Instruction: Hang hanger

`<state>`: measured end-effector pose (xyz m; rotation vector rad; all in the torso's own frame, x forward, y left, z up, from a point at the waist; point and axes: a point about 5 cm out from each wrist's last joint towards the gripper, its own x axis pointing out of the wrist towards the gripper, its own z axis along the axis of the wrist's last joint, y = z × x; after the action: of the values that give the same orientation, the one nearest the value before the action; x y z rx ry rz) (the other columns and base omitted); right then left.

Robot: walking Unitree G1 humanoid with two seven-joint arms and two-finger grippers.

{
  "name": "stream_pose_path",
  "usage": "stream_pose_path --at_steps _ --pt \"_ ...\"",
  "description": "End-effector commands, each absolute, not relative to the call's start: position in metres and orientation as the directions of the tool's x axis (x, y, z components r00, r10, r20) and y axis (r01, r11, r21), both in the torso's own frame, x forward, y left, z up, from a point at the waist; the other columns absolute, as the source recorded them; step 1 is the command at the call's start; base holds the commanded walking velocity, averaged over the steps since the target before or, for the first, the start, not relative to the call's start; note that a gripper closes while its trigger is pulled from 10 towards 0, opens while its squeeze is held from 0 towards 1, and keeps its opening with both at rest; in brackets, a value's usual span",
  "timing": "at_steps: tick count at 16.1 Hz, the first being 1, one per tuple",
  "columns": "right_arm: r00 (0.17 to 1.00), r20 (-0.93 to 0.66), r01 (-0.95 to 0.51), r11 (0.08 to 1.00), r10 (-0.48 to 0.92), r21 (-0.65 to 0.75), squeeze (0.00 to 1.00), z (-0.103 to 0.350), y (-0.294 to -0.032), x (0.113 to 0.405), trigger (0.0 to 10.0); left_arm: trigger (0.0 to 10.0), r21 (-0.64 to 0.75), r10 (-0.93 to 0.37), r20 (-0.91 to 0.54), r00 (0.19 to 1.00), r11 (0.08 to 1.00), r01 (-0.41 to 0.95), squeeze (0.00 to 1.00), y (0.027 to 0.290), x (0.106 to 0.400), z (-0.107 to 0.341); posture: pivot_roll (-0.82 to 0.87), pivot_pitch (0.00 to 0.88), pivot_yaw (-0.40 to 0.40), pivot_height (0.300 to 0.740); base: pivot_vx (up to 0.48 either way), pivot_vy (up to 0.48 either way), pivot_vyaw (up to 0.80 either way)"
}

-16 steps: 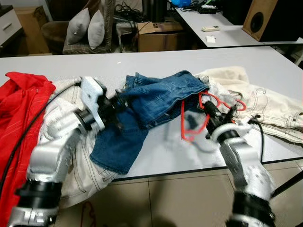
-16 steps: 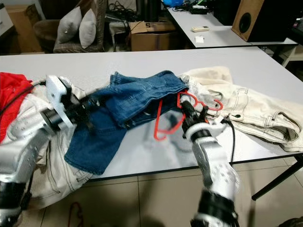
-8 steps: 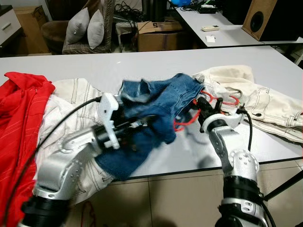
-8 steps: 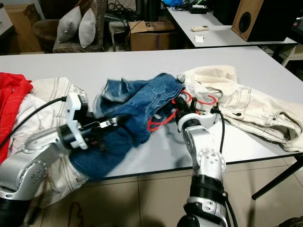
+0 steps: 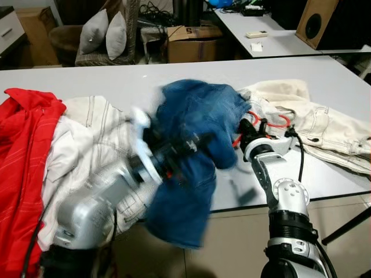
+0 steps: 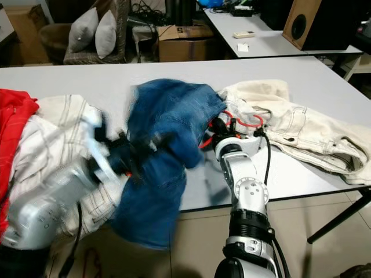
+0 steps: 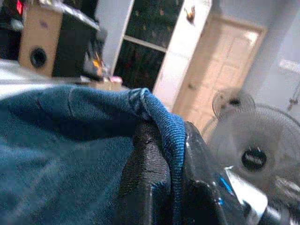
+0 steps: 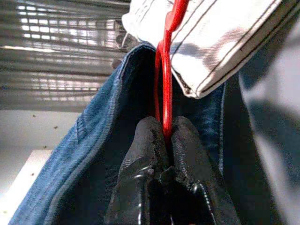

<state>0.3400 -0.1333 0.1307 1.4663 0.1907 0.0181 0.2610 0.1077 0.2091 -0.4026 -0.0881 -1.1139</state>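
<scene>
Above the grey desk [image 5: 324, 174], the blue jeans [image 5: 197, 116] are held raised by the left claw [image 7: 161, 187], whose fingers are clamped on a fold of the denim. Just beside them, the red hanger [image 8: 165, 70] is pinched between the closed fingers of the right claw [image 8: 166, 136], its upper part tucked between the jeans and the cream trousers [image 5: 324, 127].

red hanger [image 8: 165, 70], thin plastic, partly tucked inside blue jeans [image 5: 194, 116], lifted over the middle of the table.
</scene>
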Motion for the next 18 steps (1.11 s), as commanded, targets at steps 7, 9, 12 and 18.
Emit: stream_pose_path --at_steps 7,9,12,18 --pt "0.991 -0.043 0.040 0.027 0.127 0.999 0.00 0.149 -0.127 0.344 10.0 0.0 -0.253 -0.925 0.156 0.347 0.302 0.919 0.00 0.099 0.253 0.197 0.07 0.000 -0.009 0.740 0.000 0.000 0.00" --pt "0.992 -0.048 0.048 0.001 0.119 0.999 0.00 0.148 -0.128 0.344 10.0 0.0 -0.278 -0.938 0.180 0.295 0.239 0.930 0.00 0.085 0.248 0.198 0.06 0.000 -0.009 0.740 0.000 0.000 0.00" --pt "0.997 -0.032 0.041 -0.140 0.066 0.989 0.00 0.151 -0.136 0.344 10.0 0.0 -0.304 -0.944 0.157 0.290 0.233 0.924 0.00 0.074 0.247 0.189 0.06 0.000 -0.009 0.740 0.000 0.000 0.00" --pt "0.977 0.055 -0.039 -0.083 0.206 0.996 0.00 0.170 -0.131 0.336 10.0 9.0 -0.116 -0.847 -0.059 0.528 0.532 0.839 0.00 0.091 0.271 0.156 0.05 0.000 -0.013 0.740 0.000 0.000 0.00"
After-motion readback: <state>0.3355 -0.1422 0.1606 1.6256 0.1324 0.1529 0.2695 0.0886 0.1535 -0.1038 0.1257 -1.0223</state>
